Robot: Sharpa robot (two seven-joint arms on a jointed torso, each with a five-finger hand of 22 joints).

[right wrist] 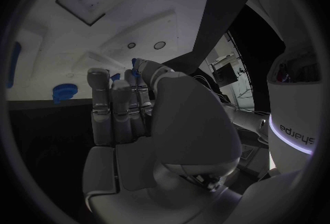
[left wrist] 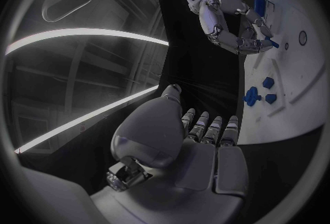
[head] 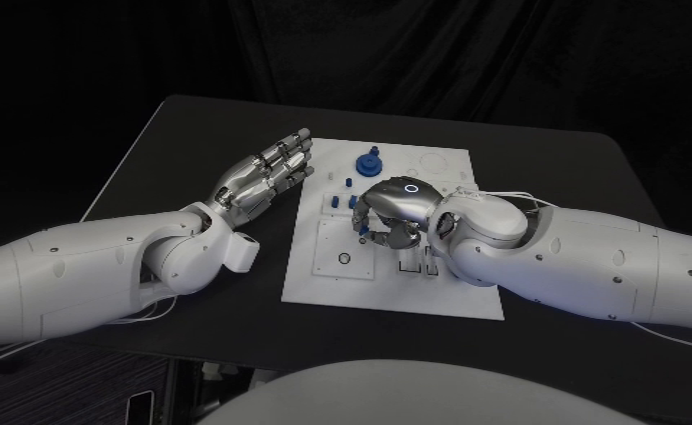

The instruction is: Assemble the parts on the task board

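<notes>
Fingers (left wrist: 256, 43) of right hand (head: 397, 213) pinch small blue part (left wrist: 274, 44) over task board (head: 325, 280).

the right hand (head: 397, 213) covers the middle of the task board (head: 447, 167) in the head view, and the small blue part (right wrist: 135, 69) at its fingertips can just be made out

A robotics lab or test studio, judging by the staging: a black table (head: 173, 145) stands before black curtains (head: 404, 25) that close off the background, and a white task board (head: 325, 285) with small blue parts (head: 369, 161) lies square in the middle. Long strip lights (left wrist: 82, 34) run overhead in the left wrist view.
</notes>
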